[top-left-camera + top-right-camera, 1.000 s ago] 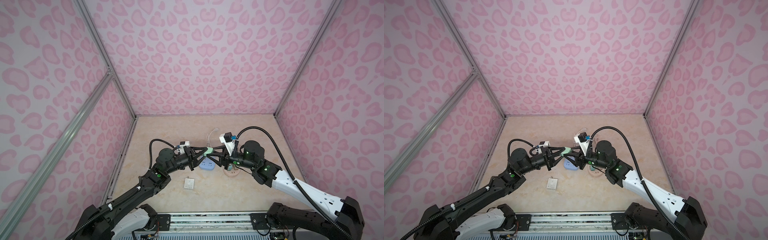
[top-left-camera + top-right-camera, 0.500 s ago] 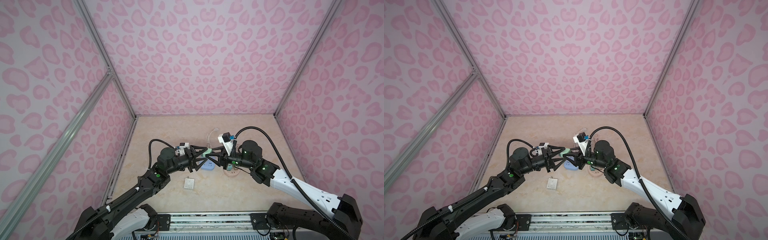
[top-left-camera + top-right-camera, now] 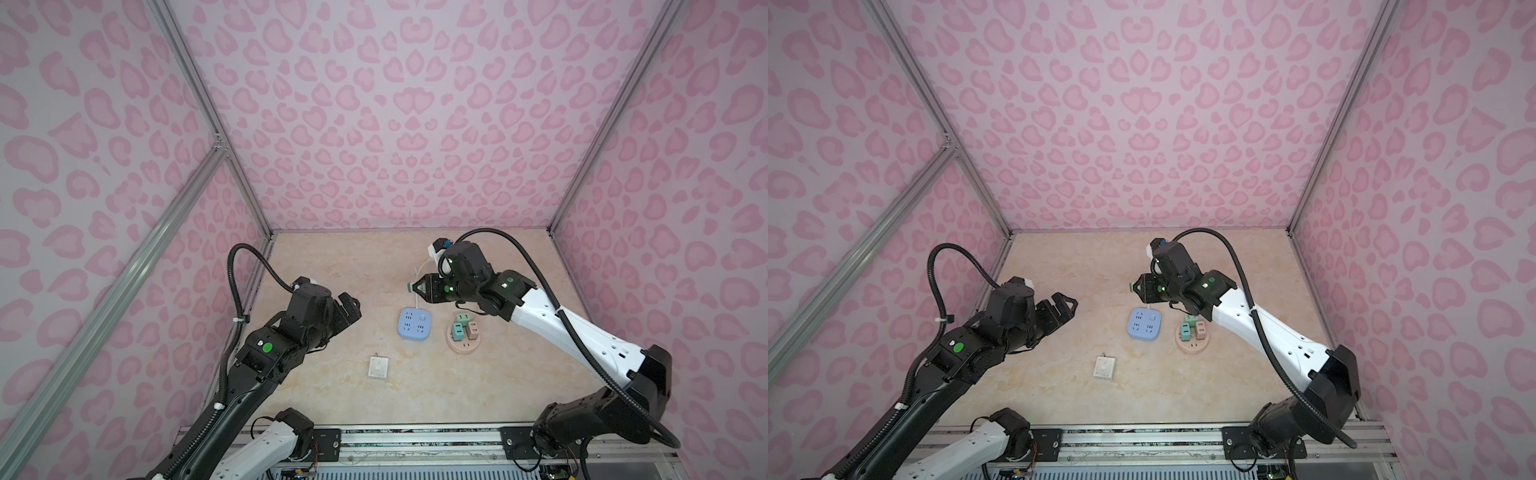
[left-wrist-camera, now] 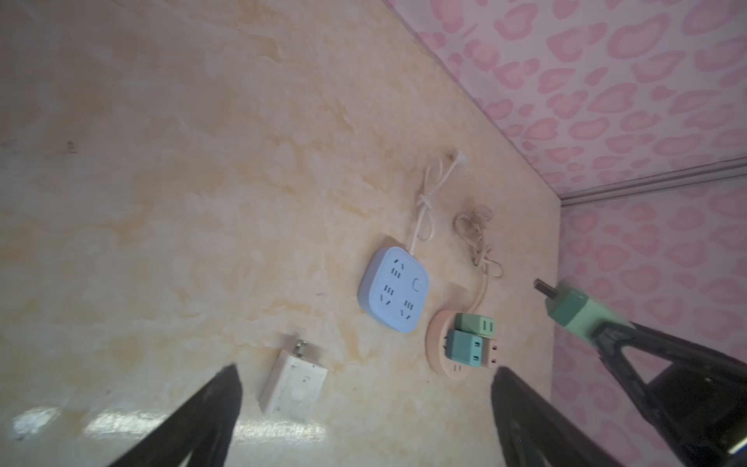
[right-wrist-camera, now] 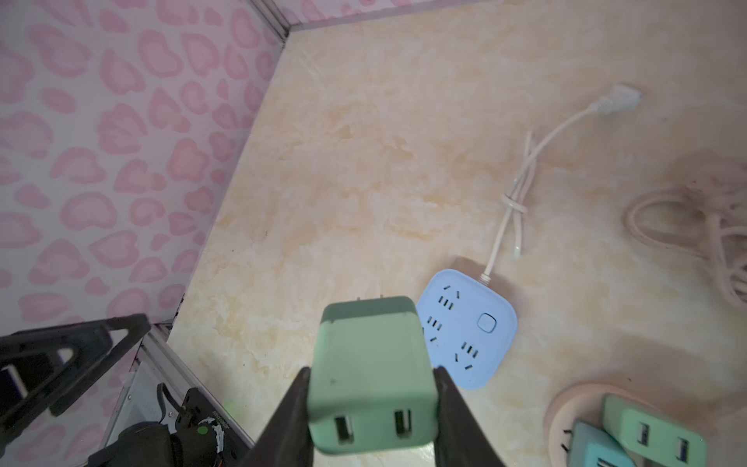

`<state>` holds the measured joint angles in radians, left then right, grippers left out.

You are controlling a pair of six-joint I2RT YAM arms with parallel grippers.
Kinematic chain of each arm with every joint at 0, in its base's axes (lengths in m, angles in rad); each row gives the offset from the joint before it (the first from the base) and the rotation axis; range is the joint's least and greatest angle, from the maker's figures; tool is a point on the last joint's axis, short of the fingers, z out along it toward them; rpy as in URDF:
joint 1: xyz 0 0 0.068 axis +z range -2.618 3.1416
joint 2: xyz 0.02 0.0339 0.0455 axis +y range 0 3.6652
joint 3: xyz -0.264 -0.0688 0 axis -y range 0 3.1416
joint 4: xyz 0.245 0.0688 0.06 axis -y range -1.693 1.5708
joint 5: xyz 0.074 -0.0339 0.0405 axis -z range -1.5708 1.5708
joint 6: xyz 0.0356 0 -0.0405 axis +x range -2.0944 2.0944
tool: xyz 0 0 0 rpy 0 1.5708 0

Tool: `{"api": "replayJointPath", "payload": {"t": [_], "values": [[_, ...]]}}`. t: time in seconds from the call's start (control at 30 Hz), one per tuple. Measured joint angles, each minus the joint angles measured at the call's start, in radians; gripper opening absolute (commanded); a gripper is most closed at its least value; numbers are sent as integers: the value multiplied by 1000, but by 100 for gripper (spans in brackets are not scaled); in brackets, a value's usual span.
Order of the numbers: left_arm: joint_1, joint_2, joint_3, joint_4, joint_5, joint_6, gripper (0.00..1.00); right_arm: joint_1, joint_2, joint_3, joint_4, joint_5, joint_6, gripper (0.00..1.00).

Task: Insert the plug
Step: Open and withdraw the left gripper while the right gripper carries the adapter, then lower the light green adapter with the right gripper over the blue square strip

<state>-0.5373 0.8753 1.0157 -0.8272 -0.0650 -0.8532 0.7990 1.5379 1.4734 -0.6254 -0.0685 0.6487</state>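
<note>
My right gripper is shut on the green plug, a small block with two USB ports facing the wrist camera and its prongs pointing away. In both top views that gripper hangs above the table just behind the blue power strip, with the plug at its tip. The strip lies flat with its sockets up. My left gripper stands open and empty to the left, well apart from the plug. Its jaws are wide apart in the left wrist view.
A round pink socket base with three small adapters plugged in sits right of the strip. A white adapter lies nearer the front. The strip's white cord and a coiled pink cord trail toward the back wall.
My left gripper let go of the green plug, opened wide and drew back to the left. The right gripper kept the plug and sank slightly toward the back.
</note>
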Motion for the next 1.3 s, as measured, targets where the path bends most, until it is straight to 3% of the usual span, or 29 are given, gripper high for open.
{"api": "replayJointPath", "payload": {"t": [0.23, 0.57, 1.3], "values": [[5, -59, -56, -27, -66, 31, 98, 9, 222, 206, -212, 42, 147, 0], [5, -113, -129, -35, -65, 23, 99, 35, 419, 322, -289, 45, 271, 0], [5, -145, -180, -31, -65, 23, 99, 53, 475, 276, -292, 101, 379, 0]]}}
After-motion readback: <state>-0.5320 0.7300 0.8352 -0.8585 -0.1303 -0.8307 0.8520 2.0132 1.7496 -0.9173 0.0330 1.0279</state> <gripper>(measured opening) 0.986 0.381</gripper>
